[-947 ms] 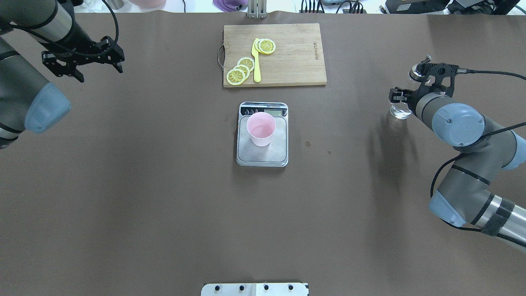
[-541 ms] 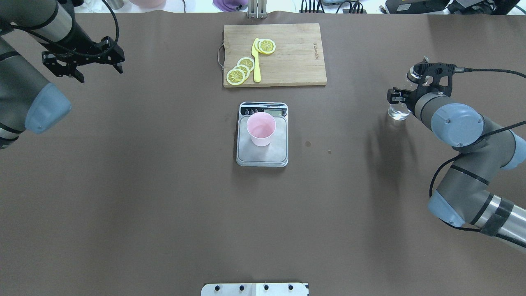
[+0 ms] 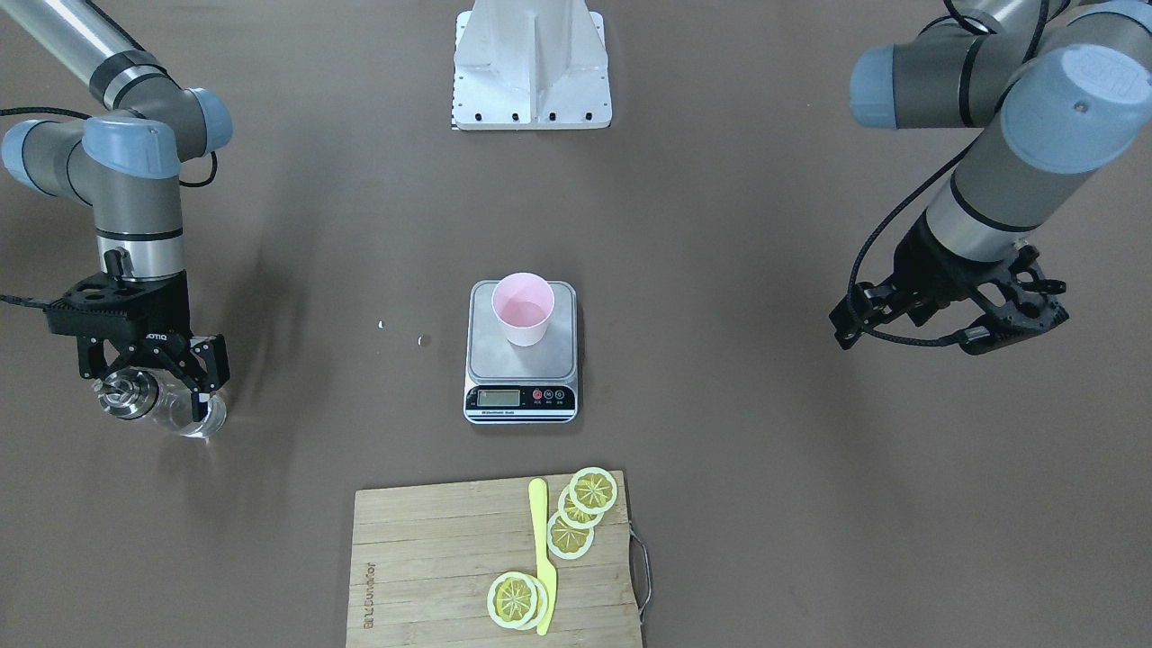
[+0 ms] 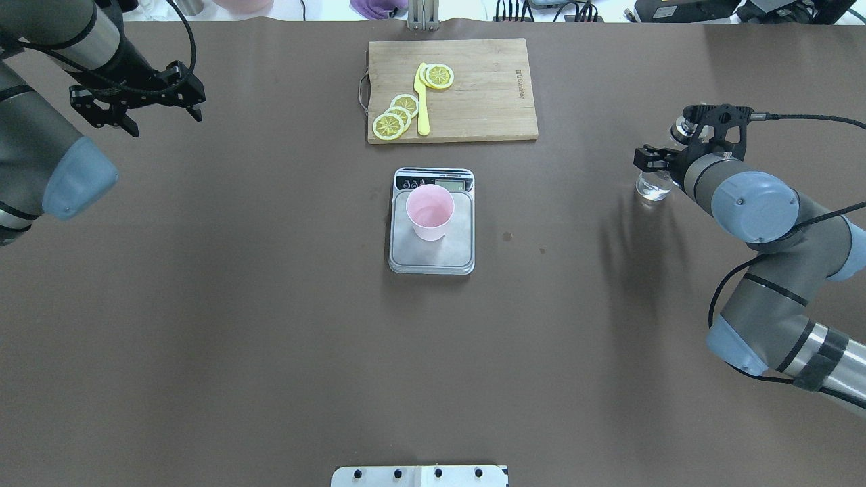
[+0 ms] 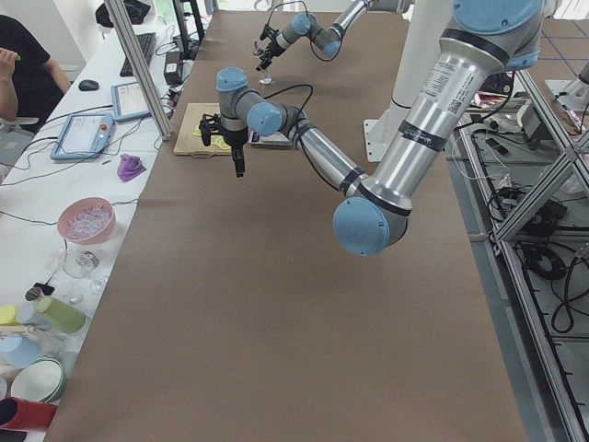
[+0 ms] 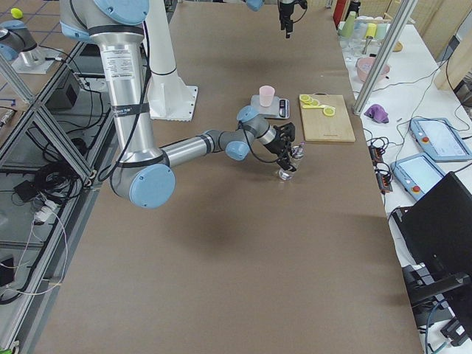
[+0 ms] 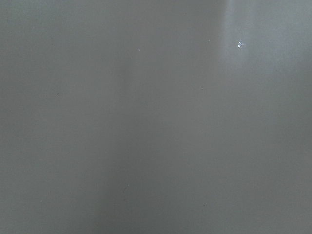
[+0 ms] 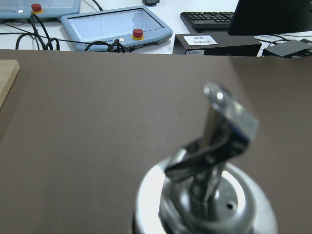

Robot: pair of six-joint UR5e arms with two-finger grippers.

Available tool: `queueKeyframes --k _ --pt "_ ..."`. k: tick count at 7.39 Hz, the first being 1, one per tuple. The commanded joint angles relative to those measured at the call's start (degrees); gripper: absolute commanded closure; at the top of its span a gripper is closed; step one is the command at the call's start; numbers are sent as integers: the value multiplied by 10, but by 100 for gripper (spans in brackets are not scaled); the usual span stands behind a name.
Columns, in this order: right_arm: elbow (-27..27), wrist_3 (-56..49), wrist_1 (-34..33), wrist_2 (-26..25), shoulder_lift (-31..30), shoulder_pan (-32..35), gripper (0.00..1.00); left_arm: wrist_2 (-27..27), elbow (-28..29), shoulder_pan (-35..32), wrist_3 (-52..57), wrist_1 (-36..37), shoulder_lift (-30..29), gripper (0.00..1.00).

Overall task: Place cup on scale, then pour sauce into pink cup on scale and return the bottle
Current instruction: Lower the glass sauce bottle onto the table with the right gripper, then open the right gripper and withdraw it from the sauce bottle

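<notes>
I have the right gripper (image 3: 155, 385) opening, as far as I can judge, around the bottle (image 3: 184, 416). Its 2 jaws sit around the glass body below the metal cap (image 8: 195, 200), a grip that left the spout (image 8: 224, 122) free and let the wrist roll the bottle like a jug. The bottle's long axis stands close to vertical, cap up and base down. The spout slants, by my reading of the wrist view, away from the scale (image 4: 453, 253). I cannot tell whether the base touches the table (image 4: 270, 304) or hangs just above it. All this is well apart from the scale, on the robot's right of it, which keeps the arm clear of the platform. The cup (image 4: 429, 213) stands upright, mouth up, about mid-platform, so step 1 is done. A darker crescent low inside it may be sauce, but the display is too small to read, so I only lean towards this being the return leg. The left gripper (image 4: 164, 120) hangs spread wide and empty, well off the scale's other side. Beyond the scale lies a cutting board (image 4: 487, 101).
</notes>
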Motion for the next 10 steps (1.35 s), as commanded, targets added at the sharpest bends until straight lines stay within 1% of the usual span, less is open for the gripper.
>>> queueKeyframes --k 1,2,5,7,8,9,10 --pt "15 1 -2 2 -4 0 1 0 1 0 1 0 1 1" --pt "19 2 -2 2 -11 -1 0 0 0 0 1 0 0 1" --pt "91 2 -2 28 -77 -4 0 0 -3 0 0 0 1 1" --pt "132 5 -2 77 -117 -4 0 1 -3 0 1 0 1 1" --pt "165 5 -9 111 -128 -3 0 1 -2 0 1 0 2 1" --pt "210 5 -29 165 -153 3 0 1 -4 0 1 0 1 1" --pt "248 1 -82 229 -155 43 0 1 -4 0 1 0 1 1"
